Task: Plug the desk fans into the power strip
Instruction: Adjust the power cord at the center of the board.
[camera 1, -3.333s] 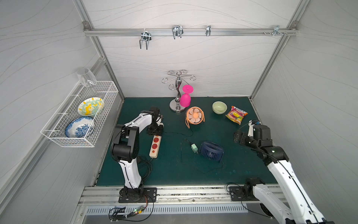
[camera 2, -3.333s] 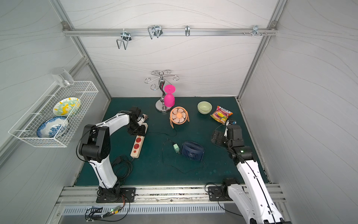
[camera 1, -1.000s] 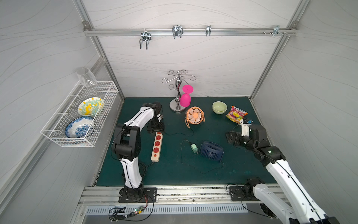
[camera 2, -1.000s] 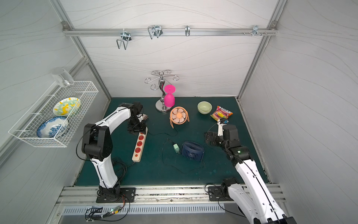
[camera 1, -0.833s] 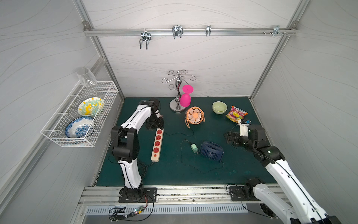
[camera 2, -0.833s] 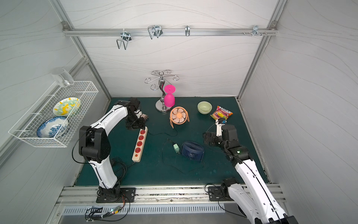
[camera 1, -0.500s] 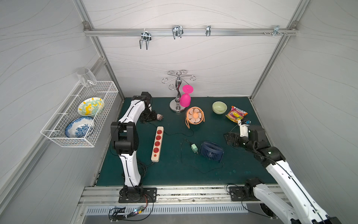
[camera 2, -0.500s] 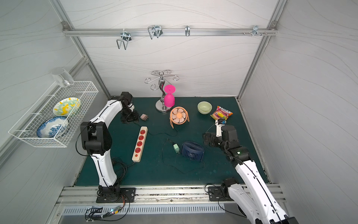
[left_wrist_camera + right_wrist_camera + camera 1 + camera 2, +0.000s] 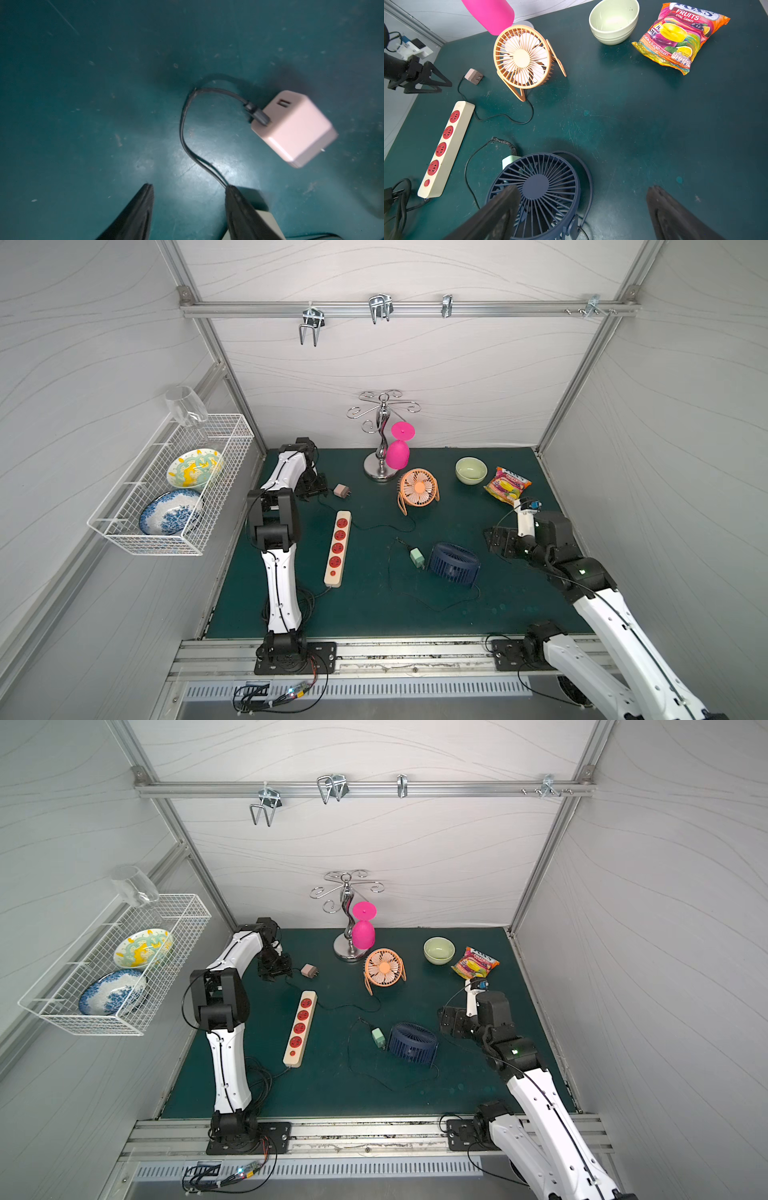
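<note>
The cream power strip [image 9: 338, 547] [image 9: 300, 1027] [image 9: 444, 147] lies lengthwise left of centre, its red sockets up and free. An orange desk fan [image 9: 417, 489] stands at the back; its black cord runs to a pink plug [image 9: 341, 490] [image 9: 293, 128] lying loose on the mat. A navy desk fan [image 9: 453, 562] [image 9: 537, 187] lies beside its green plug [image 9: 417, 557]. My left gripper [image 9: 321, 489] [image 9: 189, 186] is open just short of the pink plug, the cord passing by one finger. My right gripper [image 9: 496, 541] [image 9: 583, 187] hangs open beside the navy fan.
A green bowl [image 9: 471, 470] and a candy bag [image 9: 507, 485] sit at the back right. A chrome stand [image 9: 380, 464] with a pink glass [image 9: 397, 454] is behind the orange fan. A wire basket [image 9: 124, 526] hangs on the left wall. Black cords [image 9: 307, 601] coil near the left arm's base.
My left gripper has left the power strip's far end and swung to the back left, next to the pink plug, its jaws narrowing a little. The right gripper has edged towards the navy fan.
</note>
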Robot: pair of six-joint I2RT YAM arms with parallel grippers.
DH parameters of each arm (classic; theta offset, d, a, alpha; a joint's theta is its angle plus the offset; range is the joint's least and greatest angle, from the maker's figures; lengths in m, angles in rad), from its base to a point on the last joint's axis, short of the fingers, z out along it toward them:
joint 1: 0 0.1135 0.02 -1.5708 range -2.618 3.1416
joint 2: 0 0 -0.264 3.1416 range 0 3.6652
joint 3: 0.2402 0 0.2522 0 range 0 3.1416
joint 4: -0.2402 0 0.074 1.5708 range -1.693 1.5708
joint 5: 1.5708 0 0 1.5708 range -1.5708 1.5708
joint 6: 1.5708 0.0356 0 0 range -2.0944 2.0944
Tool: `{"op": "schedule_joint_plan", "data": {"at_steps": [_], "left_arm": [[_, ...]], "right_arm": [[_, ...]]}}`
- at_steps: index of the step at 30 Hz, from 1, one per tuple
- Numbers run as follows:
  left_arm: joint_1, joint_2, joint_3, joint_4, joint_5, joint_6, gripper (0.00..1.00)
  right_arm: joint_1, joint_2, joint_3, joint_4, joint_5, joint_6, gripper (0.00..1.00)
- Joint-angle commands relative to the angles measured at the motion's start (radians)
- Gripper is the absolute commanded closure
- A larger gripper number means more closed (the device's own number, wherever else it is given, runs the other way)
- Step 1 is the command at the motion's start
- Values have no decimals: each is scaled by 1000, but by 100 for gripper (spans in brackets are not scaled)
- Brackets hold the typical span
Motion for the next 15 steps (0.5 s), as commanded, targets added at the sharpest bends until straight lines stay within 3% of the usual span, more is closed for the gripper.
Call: {"op": "schedule_joint_plan", "data": {"at_steps": [1,8,15], "left_arm": [[11,36,26,-7,104,-45,41],[14,53,-34,7,230,-103,50],[15,65,-67,18,289,-135,66]], "right_arm": [[8,-2,15,-26,16,14,1],[8,-1,16,-32,30,15,1],[8,-7,20,-47,43,13,1]]}}
